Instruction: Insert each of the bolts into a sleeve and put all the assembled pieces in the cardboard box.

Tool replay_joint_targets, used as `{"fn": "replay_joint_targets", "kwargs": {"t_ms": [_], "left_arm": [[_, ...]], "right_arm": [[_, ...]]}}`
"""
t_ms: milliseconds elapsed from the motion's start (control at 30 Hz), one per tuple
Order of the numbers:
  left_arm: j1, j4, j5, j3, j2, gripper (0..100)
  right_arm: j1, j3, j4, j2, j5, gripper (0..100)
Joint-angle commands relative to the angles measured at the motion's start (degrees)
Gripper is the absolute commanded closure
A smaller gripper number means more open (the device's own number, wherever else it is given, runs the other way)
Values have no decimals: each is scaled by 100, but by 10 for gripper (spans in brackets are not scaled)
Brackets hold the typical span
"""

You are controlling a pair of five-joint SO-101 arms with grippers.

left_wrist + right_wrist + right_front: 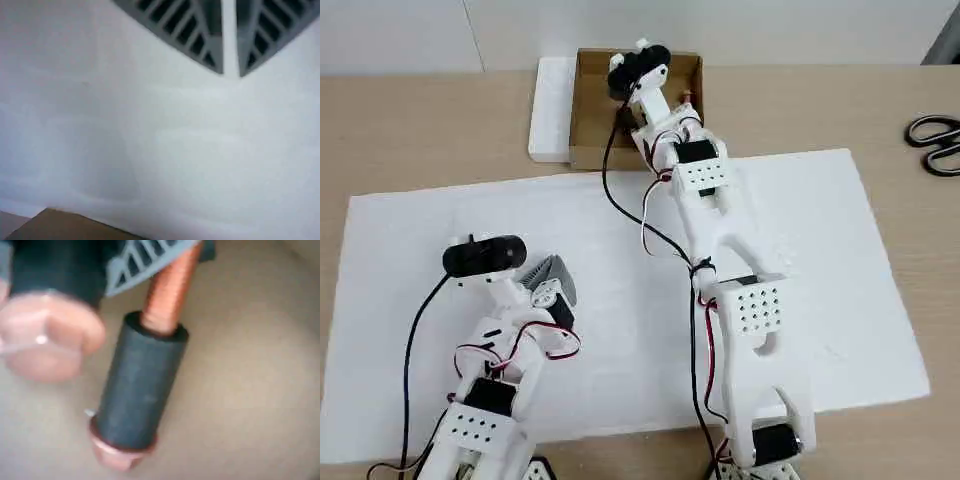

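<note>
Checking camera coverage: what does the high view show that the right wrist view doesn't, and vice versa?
High view only: the left gripper over the white sheet, and scissors on the bare table. Right wrist view only: a copper bolt seated in a black sleeve, its thread behind a finger of the right gripper, and a second bolt head beside it. Both: the cardboard box, with the right gripper inside it.

- The white plastic left arm [495, 350] sat folded at 7 o'clock, with the fingers of its grey ribbed left gripper [230, 67] drawn to a thin slit.
- The white plastic right arm [720, 215] stretched from 6 towards 12 o'clock, its grey right gripper [162, 265] around the black sleeve of a copper-coloured bolt [170, 285].
</note>
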Motion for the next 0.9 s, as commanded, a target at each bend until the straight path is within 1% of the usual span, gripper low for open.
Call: {"fn": "replay_joint_targets", "kwargs": {"t_ms": [0, 100, 200, 267, 367, 467, 567, 667, 733, 800, 867], "left_arm": [[26, -123, -26, -22, -123, 994], [26, -123, -26, -22, -123, 994], [26, -123, -26, -22, -123, 994], [18, -123, -26, -22, -123, 994], [18, -123, -26, -22, -123, 994], [18, -132, -26, -22, -123, 994], [18, -132, -26, -22, -123, 994], [18, -97, -26, -22, -132, 994], [18, -88, -62, -22, -132, 994], [18, 26, -264, -31, -158, 994], [-18, 97, -431, -66, -158, 994]], "right_arm": [[13, -387, 207, -75, 9, 870], [-22, -396, 251, -75, 9, 760], [-48, -580, 365, -84, 9, 702], [-84, -905, 831, -163, 9, 699], [-101, -1547, 2000, -497, -62, 699], [-110, -2057, 3073, -840, -510, 699], [-110, -2673, 4418, -1262, -730, 699], [-259, -3262, 5895, -1719, -774, 699], [-251, -3279, 5991, -2026, -818, 700], [-277, -3121, 6026, -2475, -914, 700], [-277, -2655, 6053, -3125, -1055, 700]]}}
